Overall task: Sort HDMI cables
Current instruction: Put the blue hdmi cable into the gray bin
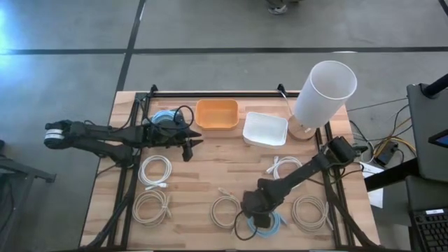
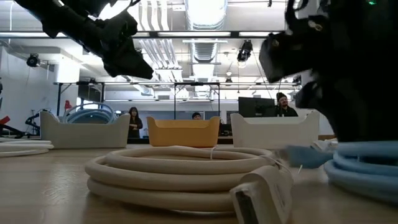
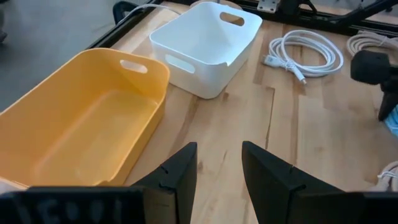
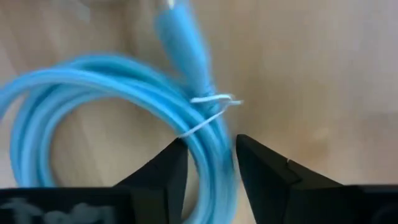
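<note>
Three bins, orange bin (image 1: pixel 216 114), white bin (image 1: pixel 264 129) and one holding blue cables, stand on the counter (image 1: pixel 231 168). Well in front of the white bin, the right end effector (image 4: pixel 210 163) straddles the light blue HDMI cable (image 4: pixel 118 93) with narrowly parted fingers. Beside the orange bin hovers the left end effector (image 3: pixel 219 163), slightly parted, holding nothing

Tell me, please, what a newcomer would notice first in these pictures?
Probably the right end effector, its fingers open astride a light blue cable coil at the table's front edge. Next, the orange bin and white bin at the back, both empty, with the left end effector open nearby.
</note>
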Robot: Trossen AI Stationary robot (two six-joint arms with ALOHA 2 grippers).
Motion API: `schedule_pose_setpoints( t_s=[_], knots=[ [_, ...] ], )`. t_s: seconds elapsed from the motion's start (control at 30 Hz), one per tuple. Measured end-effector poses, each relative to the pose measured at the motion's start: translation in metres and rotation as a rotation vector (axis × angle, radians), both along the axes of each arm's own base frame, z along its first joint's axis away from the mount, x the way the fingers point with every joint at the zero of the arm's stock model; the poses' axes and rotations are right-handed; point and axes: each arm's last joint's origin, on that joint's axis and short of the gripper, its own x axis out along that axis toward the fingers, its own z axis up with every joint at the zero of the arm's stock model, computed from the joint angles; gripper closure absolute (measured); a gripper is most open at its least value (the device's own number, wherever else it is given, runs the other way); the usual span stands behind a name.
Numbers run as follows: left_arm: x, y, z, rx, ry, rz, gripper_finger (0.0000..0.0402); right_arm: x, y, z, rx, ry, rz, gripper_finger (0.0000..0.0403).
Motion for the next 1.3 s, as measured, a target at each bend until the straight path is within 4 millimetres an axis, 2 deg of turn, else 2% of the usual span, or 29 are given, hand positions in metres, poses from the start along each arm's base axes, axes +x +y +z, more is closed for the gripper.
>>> schedule_pose_setpoints(
  t_s=[0.27,0.33,0.43,0.53,0.67,0.83,1.03,1.3],
  knots=[
    [0.0,0.0,0.0,0.015,0.004,-0.007,0.0266,-0.002,-0.002,-0.005,-0.007,0.028,-0.051,0.0358],
    [0.0,0.0,0.0,0.015,0.003,-0.007,0.0266,-0.003,-0.002,-0.003,-0.007,0.029,-0.064,0.0369],
    [0.0,0.0,0.001,0.007,-0.006,-0.003,0.0266,-0.006,-0.006,0.005,-0.017,0.051,-0.09,0.0369],
    [0.001,0.0,0.002,-0.008,-0.026,0.005,0.0266,-0.009,-0.011,0.028,-0.076,0.001,-0.105,0.0369],
    [0.003,0.0,0.006,-0.04,-0.082,0.021,0.0266,-0.016,-0.025,0.05,-0.298,-0.105,-0.146,0.036],
    [0.008,0.0,0.009,-0.099,-0.154,0.023,0.0266,-0.014,-0.049,0.074,-0.596,-0.351,-0.299,0.0354],
    [0.017,0.0,0.01,-0.18,-0.226,0.029,0.0266,-0.004,-0.076,0.081,-0.897,-0.493,-0.362,0.0351],
    [0.041,-0.001,-0.006,-0.256,-0.271,0.025,0.0266,0.005,-0.102,0.083,-1.055,-0.54,-0.448,0.035]
  ],
)
